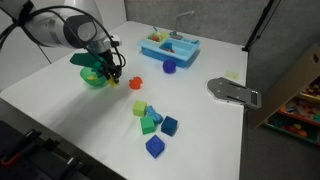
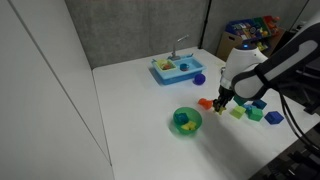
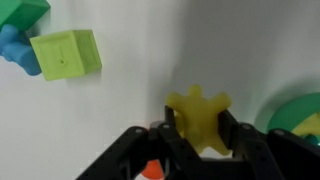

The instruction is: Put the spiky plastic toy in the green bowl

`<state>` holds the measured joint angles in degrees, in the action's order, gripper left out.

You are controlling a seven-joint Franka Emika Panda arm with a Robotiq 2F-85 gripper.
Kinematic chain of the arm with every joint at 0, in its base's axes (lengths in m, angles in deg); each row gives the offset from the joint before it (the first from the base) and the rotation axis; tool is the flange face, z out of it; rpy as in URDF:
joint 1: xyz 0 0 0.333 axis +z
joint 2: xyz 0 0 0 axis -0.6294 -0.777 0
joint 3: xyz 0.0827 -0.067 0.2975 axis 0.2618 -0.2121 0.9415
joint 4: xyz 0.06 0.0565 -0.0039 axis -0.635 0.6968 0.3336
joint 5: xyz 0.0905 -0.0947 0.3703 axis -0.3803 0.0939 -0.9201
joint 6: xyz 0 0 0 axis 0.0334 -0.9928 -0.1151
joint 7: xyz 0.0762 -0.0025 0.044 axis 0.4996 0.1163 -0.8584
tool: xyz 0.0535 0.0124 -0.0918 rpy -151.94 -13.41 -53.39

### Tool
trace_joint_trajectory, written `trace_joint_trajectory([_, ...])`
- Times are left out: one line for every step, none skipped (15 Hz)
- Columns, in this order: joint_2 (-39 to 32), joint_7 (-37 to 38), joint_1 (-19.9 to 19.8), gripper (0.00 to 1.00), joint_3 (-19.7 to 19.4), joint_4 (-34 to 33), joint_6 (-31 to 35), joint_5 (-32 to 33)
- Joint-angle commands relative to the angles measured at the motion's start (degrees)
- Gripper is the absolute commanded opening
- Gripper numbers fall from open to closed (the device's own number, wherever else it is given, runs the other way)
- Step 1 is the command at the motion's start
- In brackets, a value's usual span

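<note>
White table (image 1: 60, 110), mid-task: my gripper (image 3: 200, 128) pinches the spiky toy (image 3: 197, 105), the yellow star clamped between the two dark fingers (image 3: 228, 130) in the wrist view. The toy is off the surface. The bowl (image 3: 292, 106) shows as a green arc at that view's right edge, just beside the toy but not under it.

In both exterior views the gripper (image 1: 108, 72) (image 2: 222, 100) hangs beside the bowl (image 1: 88, 80) (image 2: 190, 131), which sits toward the table's left edge in an exterior view (image 1: 20, 85). Something blue and green lies in the bowl; I cannot make out what. The toy itself shows as a small yellow shape in both exterior views.

An orange-red toy (image 1: 137, 84) (image 2: 205, 102) lies on the table near the gripper, on the side away from the bowl. A yellow-green cube (image 3: 65, 54) rests apart from the held toy in the wrist view. A cluster of blue and green blocks (image 1: 152, 122) lies toward the near edge in an exterior view. The blue tray (image 1: 168, 45) (image 2: 178, 68) stands by the far edge, with a small blue piece (image 1: 169, 67) on the table just in front of it.
</note>
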<state>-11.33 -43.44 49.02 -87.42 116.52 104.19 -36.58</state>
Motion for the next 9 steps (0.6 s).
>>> trace_joint_trajectory([4.74, 0.40, -0.06, 0.19, 2.37, 1.26, -1.77, 0.29])
trace_joint_trajectory([5.44, -0.56, -0.65, 0.18, 3.89, 1.35, -1.83, -0.40])
trace_joint_trajectory([6.04, -1.08, -0.89, 0.18, 5.04, 1.56, -1.63, -0.79])
trace_joint_trajectory([6.53, -1.52, -1.03, 0.18, 6.16, 1.80, -1.34, -1.11])
trace_joint_trajectory([6.91, -1.98, -1.28, 0.18, 7.27, 1.91, -1.24, -1.54])
trace_joint_trajectory([7.16, -2.83, -1.75, 0.18, 8.70, 2.04, -1.23, -2.33])
trace_joint_trajectory([7.12, -3.72, -2.23, 0.18, 10.04, 2.02, -1.11, -3.28])
trace_joint_trajectory([6.93, -4.65, -2.65, 0.18, 11.26, 2.00, -0.97, -4.09])
trace_joint_trajectory([6.66, -5.61, -3.05, 0.18, 12.29, 1.92, -0.85, -4.90])
